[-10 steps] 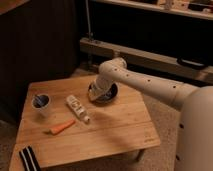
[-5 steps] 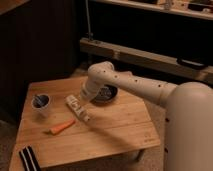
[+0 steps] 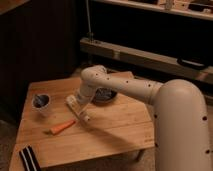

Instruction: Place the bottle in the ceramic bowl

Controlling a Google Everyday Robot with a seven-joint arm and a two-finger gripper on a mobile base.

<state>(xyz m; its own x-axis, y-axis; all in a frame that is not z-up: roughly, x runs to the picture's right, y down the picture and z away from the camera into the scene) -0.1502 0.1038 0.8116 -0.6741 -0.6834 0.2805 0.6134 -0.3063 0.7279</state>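
The cream-white bottle [image 3: 79, 110] with a tan label lies on the wooden table [image 3: 110, 135], slanting from upper left to lower right. My gripper [image 3: 78, 101] hangs at the end of the white arm, right over the bottle's middle. The black ceramic bowl [image 3: 105, 95] sits behind it to the right, partly hidden by the arm. The orange carrot [image 3: 62, 127] lies just left of the bottle's lower end.
A small pale cup with a blue inside [image 3: 41, 103] stands at the table's left. A black-and-white striped object [image 3: 30, 159] lies at the front left corner. Dark shelving and a long beam [image 3: 145, 57] stand behind the table.
The arm has swung left from over the bowl and come down to above the bottle. The bottle, carrot and cup have not moved.
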